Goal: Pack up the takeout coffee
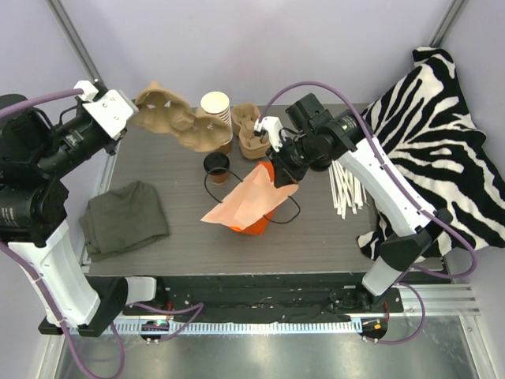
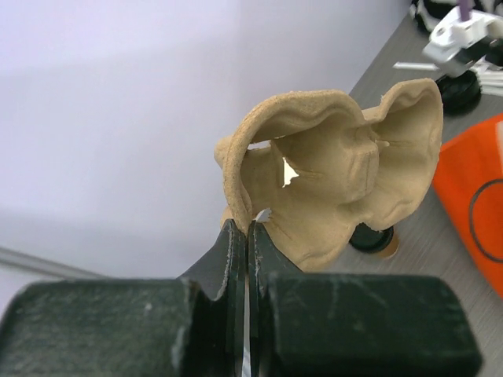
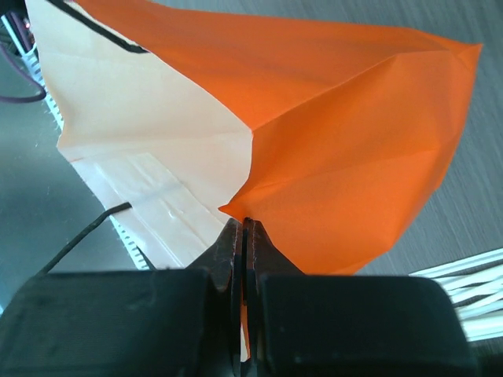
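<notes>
**Carrier and bag both up, coffee waiting on the table**

The left hand (image 2: 247, 243) is clamped on the thin rim of a pulp carrier (image 2: 338, 181), which hangs out in front of it, tilted and off the table (image 1: 316, 229). The right hand (image 3: 243, 232) is pinched together on one edge of the orange bag (image 3: 354, 141), which droops away from it.

The coffee (image 1: 216, 163) stands lidded on the table between the two hands, below the far end of the carrier and just beside the bag.

Risks, as I judge them:
- The rim pinch is slight, so the carrier may swing or tear once loaded.
- A low pass of the carrier could tip the coffee.
- The bag mouth looks slack, held by one edge only, so anything pushed in may catch its lip.

Near the left hand's load, a cup stack (image 1: 215, 105) and spare carriers (image 1: 251, 134) crowd the coffee. Straws (image 1: 347, 189) lie beside the right hand. A green cloth (image 1: 126, 219) lies well apart.
</notes>
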You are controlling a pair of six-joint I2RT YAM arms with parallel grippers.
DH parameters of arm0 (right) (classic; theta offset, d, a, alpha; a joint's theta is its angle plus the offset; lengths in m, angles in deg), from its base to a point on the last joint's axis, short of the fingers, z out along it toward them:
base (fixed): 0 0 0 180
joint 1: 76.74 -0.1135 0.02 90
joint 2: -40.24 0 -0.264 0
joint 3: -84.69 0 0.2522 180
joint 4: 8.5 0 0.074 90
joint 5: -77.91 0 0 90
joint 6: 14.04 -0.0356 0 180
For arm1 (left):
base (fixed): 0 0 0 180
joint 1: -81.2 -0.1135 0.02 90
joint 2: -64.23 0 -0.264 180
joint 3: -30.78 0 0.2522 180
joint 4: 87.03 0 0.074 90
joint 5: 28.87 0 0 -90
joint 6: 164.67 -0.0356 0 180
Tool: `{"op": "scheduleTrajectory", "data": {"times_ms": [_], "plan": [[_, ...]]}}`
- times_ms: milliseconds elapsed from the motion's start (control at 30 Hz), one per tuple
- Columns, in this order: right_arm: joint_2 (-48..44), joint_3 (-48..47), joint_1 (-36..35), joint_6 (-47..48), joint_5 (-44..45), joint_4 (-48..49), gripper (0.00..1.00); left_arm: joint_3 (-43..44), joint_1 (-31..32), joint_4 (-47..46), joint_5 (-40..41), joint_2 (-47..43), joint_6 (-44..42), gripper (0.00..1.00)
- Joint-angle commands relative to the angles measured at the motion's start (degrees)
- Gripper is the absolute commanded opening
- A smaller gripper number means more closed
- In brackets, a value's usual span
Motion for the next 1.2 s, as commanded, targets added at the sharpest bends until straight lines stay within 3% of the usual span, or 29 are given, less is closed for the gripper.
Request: {"op": "scheduleTrajectory", "data": {"times_ms": [0,233,400,700,867,1167], "plan": [[0.2,-5.2,-0.1,-2.3,2.8,2.1,0.01,-0.6,0.4,-7.1,-9.8,-0.1,3.6,0.0],[2.3,-11.4,-0.1,-3.8,1.1,0.5,0.01,-5.1,2.2,-11.3,-12.1,-1.5,5.0,0.0],[2.4,-10.7,-0.1,-3.7,0.1,0.5,0.01,-8.4,8.1,-8.5,-10.7,-3.0,-0.3,0.0],[3.1,-9.8,-0.1,-3.8,0.7,0.7,0.01,-14.7,26.5,-0.1,9.4,-1.7,-12.0,0.0],[3.3,-9.9,0.0,-3.4,0.4,0.9,0.01,-24.5,36.8,-3.8,23.9,-5.3,-19.7,0.0],[6.8,-14.1,0.0,-2.8,-1.4,0.6,0.01,-37.9,54.8,-9.2,39.1,-9.2,-26.6,0.0]]}}
